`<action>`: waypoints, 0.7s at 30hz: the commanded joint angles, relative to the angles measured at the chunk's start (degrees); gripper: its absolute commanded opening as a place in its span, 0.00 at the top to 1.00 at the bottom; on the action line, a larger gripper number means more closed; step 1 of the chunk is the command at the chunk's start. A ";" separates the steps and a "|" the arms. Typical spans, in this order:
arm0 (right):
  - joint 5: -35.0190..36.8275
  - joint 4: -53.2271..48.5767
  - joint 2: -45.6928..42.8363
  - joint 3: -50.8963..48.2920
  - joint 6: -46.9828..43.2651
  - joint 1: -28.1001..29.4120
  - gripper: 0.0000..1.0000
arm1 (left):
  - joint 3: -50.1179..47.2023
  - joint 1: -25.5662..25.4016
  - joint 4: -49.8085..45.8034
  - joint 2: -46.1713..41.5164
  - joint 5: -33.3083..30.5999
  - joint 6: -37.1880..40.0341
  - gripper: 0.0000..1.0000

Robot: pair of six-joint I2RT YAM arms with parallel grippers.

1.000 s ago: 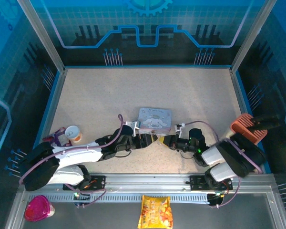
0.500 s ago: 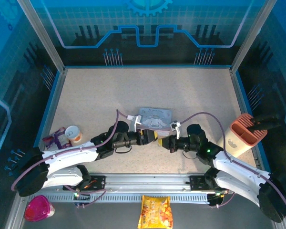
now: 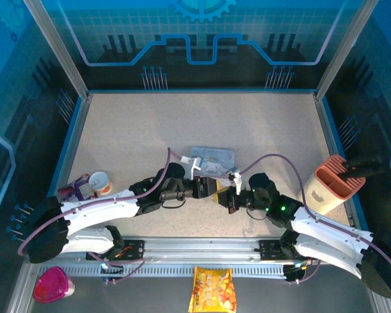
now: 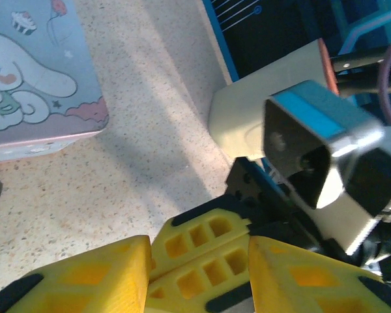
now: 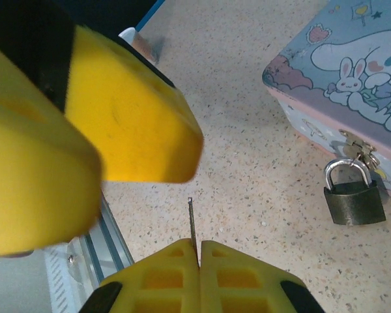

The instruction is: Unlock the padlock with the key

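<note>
The key (image 5: 191,220) is pinched between the tightly closed jaws of the right gripper (image 5: 199,246), with only its thin tip standing out at the lower middle of the right wrist view. The padlock (image 5: 353,195) is hooked on the clasp of the cartoon tin (image 5: 339,72) at the right of that frame, apart from the key. The padlock body is best steadied first, then the key lined up with the unseen keyhole. The jaws of the left gripper (image 4: 197,254) are spread apart, with nothing seen gripped.

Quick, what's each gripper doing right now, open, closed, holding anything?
Left gripper: open, gripping nothing.
Right gripper: shut on the key, whose thin tip sticks out past the fingertips.
</note>
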 commanded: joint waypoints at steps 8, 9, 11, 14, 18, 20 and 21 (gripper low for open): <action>5.44 2.80 -1.36 1.20 -1.38 2.12 1.00 | 0.99 -0.31 -3.13 0.79 -3.20 -0.76 0.56; 5.52 3.40 -1.47 1.06 -1.24 2.19 1.00 | 1.04 -0.30 -2.98 1.01 -3.02 -0.89 0.58; 5.61 4.19 -1.39 0.88 -0.82 2.33 1.00 | 1.05 -0.30 -2.76 1.37 -2.83 -1.04 0.61; 5.81 5.11 -1.12 0.89 -0.65 2.76 1.00 | 1.30 -0.30 -2.40 2.04 -2.29 -1.41 0.66; 6.14 6.11 -0.60 0.92 -0.56 3.41 1.00 | 1.42 -0.34 -1.58 2.66 -1.73 -1.81 0.72; 6.60 6.09 -0.41 0.97 -0.85 3.75 1.00 | 1.48 -0.35 -1.66 2.69 -1.74 -1.81 0.76; 6.74 6.30 -0.41 0.90 -0.82 3.88 1.00 | 1.57 -0.32 -1.64 2.69 -1.67 -1.82 0.78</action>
